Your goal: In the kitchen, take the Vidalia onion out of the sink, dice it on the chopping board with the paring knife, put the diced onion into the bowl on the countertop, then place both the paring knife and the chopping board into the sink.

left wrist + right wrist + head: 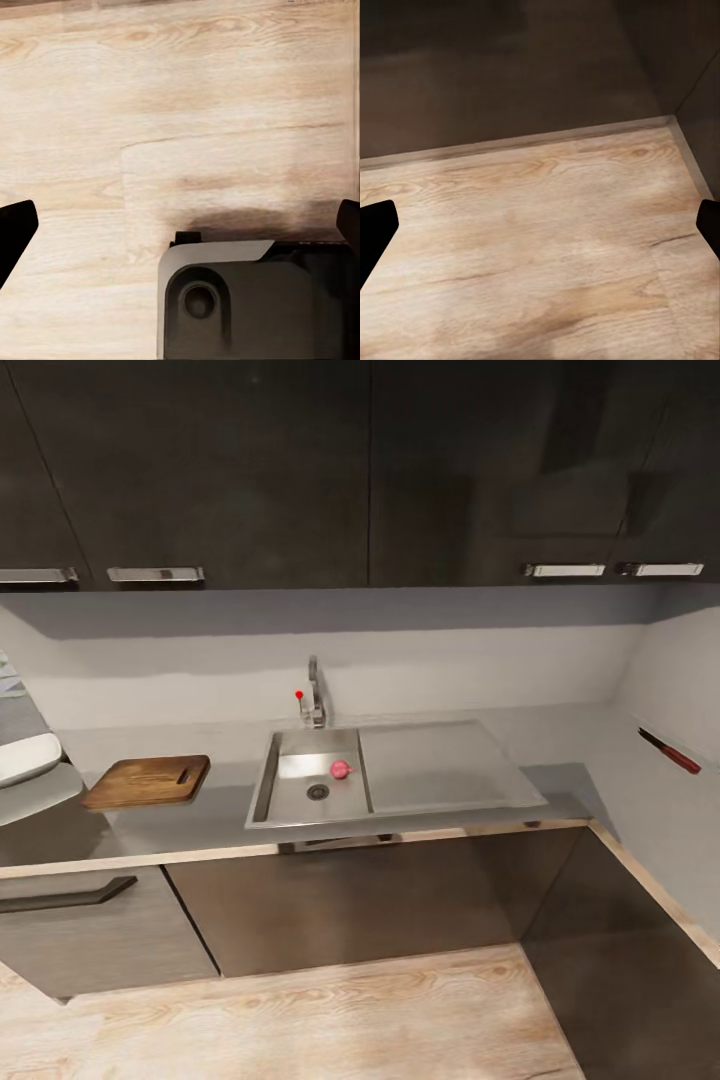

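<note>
Both arms hang low, the left gripper (180, 225) and right gripper (540, 225) aimed at pale wood-grain floor (540, 262), dark fingers spread wide and holding nothing, while the pinkish round onion (341, 769) sits in the steel sink (290, 815) by the drain, brown board (147, 780) at the countertop's (220, 815) left end.

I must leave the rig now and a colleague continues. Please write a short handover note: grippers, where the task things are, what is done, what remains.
Left gripper: open, empty, over the wooden floor.
Right gripper: open, empty, also over floor.
Vidalia onion lies in the sink basin, near the drain.
Chopping board is on the countertop, left of the sink.
Paring knife lies on the counter's right wing.
Bowl is at the far left edge.
Done: nothing yet. Left: every step, starting with fetching the onion.
</note>
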Robot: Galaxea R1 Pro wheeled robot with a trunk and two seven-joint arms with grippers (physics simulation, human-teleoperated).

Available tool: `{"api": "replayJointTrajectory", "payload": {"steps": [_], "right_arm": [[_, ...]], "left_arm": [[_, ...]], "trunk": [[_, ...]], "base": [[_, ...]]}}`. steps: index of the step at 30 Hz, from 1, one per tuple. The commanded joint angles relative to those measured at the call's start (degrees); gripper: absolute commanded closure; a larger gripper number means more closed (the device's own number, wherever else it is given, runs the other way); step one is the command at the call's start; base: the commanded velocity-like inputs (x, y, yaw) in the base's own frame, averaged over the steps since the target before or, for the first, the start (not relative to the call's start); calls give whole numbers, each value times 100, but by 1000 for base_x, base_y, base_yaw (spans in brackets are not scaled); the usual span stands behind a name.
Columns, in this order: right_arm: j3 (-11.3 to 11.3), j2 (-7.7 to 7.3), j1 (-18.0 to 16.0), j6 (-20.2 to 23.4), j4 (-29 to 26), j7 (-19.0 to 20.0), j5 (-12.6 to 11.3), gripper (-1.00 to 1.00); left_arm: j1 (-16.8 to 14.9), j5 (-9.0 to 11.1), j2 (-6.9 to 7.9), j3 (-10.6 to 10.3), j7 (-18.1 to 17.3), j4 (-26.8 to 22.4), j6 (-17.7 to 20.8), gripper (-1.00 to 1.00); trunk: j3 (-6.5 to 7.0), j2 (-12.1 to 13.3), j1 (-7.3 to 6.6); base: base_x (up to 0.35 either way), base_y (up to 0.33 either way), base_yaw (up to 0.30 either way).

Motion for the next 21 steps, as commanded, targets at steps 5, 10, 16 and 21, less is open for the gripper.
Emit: {"api": "replayJointTrajectory", "payload": {"steps": [5, 10, 16, 21], "right_arm": [[19, -2, -5, 0, 7, -50, 8, -100], [18, -3, -6, -2, 8, -50, 8, -100], [24, -2, -8, 0, 10, -48, 4, -100], [41, 5, -4, 5, 15, -42, 0, -100]], "left_arm": [[-3, -28, -269, 5, 27, -1111, 543, -100], [-4, -17, -374, -131, 17, -4144, 3112, -100], [-10, -25, -433, -296, 8, -5602, 4067, -100], [-49, -51, -623, -396, 8, -6224, 4249, -100]], "trunk": [[-10, -11, 3], [-10, -11, 3], [-10, -11, 3], [-10, -11, 3]], "base": [[0, -2, 0], [0, 0, 0], [0, 0, 0], [0, 0, 0]]}}
